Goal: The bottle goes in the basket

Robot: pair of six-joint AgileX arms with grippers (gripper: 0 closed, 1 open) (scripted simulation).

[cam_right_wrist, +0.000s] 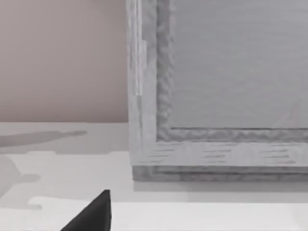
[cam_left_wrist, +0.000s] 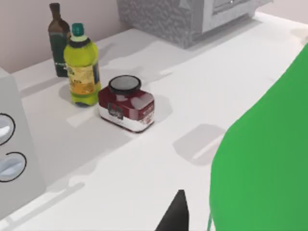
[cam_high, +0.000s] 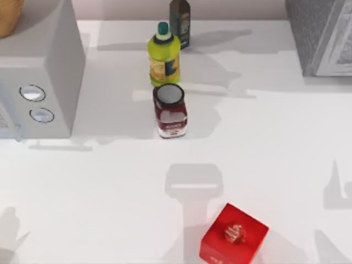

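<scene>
**Green bottle up close at the left jaws, grip unclear**

At the left gripper (cam_left_wrist: pixel 202 217) I could not tell how far the jaws stood open. The bottle (cam_left_wrist: pixel 269 159) loomed right against them, bright green and well above the desk (cam_high: pixel 275 165). It was plastic, so by my judgement light, smooth and a bit springy under pressure. The label band at mid-body looked the surest hold, with a firm but gentle squeeze. Farther out stood the red jar (cam_left_wrist: pixel 127 104) and the yellow bottle (cam_left_wrist: pixel 82 67). The basket (cam_high: pixel 8 16) looked to sit on the grey appliance (cam_high: pixel 38 71) at far left. The right gripper (cam_right_wrist: pixel 94 216) faced a grey cabinet (cam_right_wrist: pixel 216 86), jaws untellable.
</scene>
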